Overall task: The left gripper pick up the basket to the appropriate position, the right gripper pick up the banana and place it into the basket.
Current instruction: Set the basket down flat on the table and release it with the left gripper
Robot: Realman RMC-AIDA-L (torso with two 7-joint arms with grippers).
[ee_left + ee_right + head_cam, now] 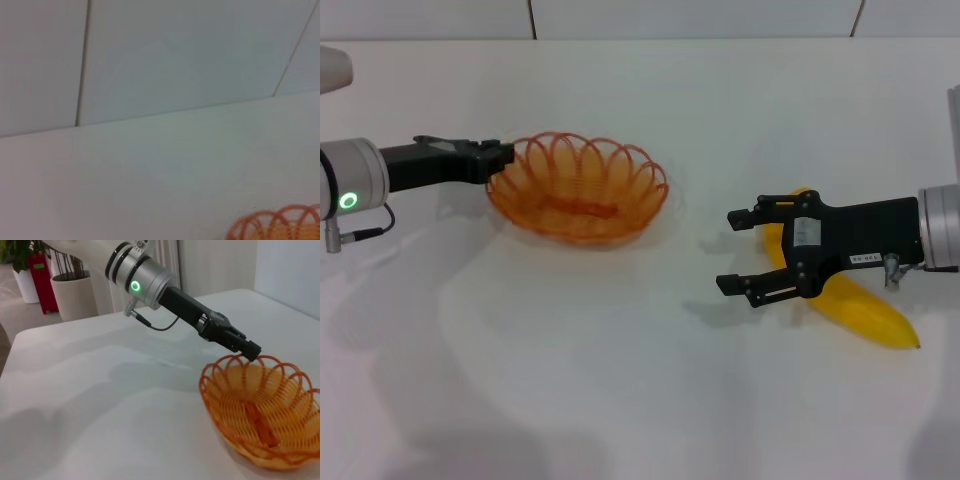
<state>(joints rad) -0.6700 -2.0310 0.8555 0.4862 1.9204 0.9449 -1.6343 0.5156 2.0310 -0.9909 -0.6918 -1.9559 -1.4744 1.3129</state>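
The orange wire basket [578, 188] sits left of the table's middle. My left gripper [502, 160] is shut on its left rim; the right wrist view shows the same grip, gripper [251, 350] on basket [260, 410]. A bit of the rim shows in the left wrist view [280, 224]. The basket holds nothing. The yellow banana [865, 310] lies on the table at the right. My right gripper [732, 250] is open and empty, its body over the banana's upper half and its fingertips pointing toward the basket.
The white table [620, 380] ends at a tiled wall [690, 18] at the back. Potted plants [75, 285] stand on the floor beyond the table's left side, in the right wrist view.
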